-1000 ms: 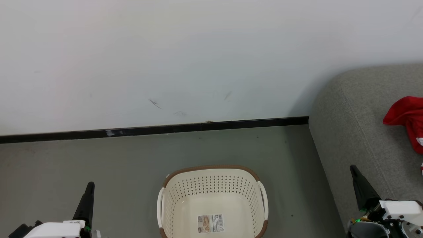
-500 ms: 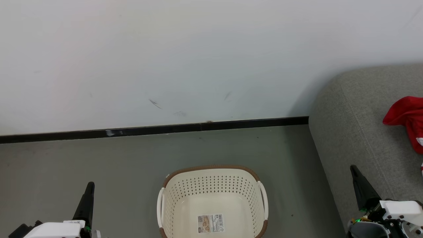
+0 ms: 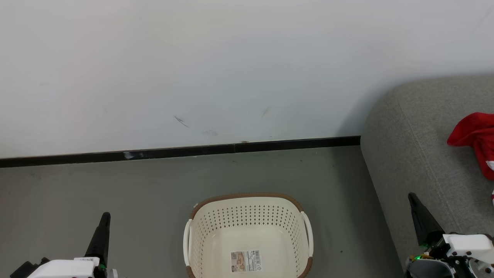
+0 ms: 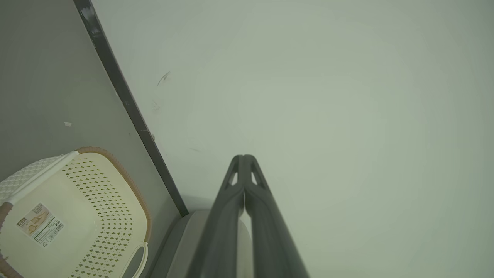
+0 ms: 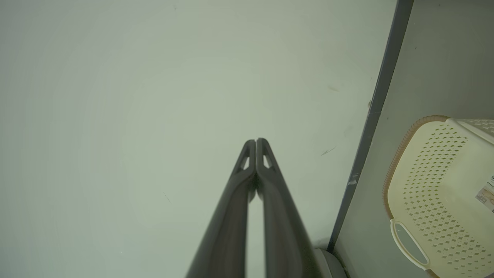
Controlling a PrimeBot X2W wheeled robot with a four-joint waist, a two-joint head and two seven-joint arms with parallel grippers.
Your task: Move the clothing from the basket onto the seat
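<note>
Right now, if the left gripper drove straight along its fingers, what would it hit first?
Probably the white wall: in the left wrist view the left gripper, fingers shut, points at bare wall clear of the black skirting. The basket sits off to the side. Distance is unclear.

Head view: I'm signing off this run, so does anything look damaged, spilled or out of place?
Only wear: dark scuff marks on the wall and a pale chipped patch on the black baseboard. The basket stands upright, empty but for its label; the clothing lies crumpled on the seat.
</note>
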